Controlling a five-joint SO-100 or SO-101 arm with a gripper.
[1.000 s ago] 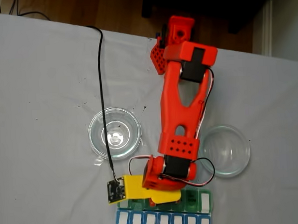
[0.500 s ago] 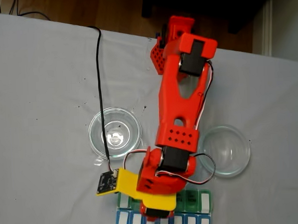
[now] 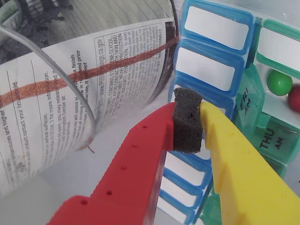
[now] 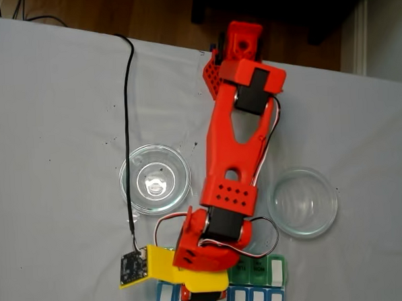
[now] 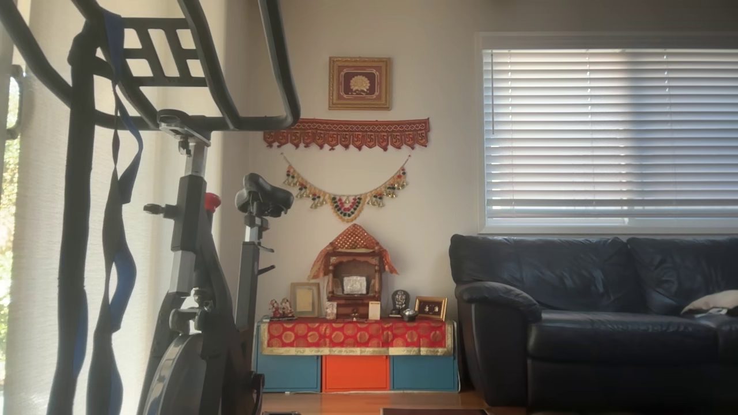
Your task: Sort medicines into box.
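Hovering over the blue-and-green plastic pill box (image 3: pixel 213 70), hand (image 3: pixel 187 119) closed on foam, no pill.
Judging from this, lift clear before swinging away.

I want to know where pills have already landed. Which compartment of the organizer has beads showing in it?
In the wrist view, the open compartment beside the FRI lid holds a green bead and a red bead; the blue compartments are shut.

Cream plaster wall (image 5: pixel 438 173) behind black leather sofa (image 5: pixel 599 317). Window with white slatted blinds (image 5: pixel 610 132) above sofa, daylit. Left of sofa: small wooden shrine (image 5: pixel 353 276), black exercise bike (image 5: pixel 196 276).
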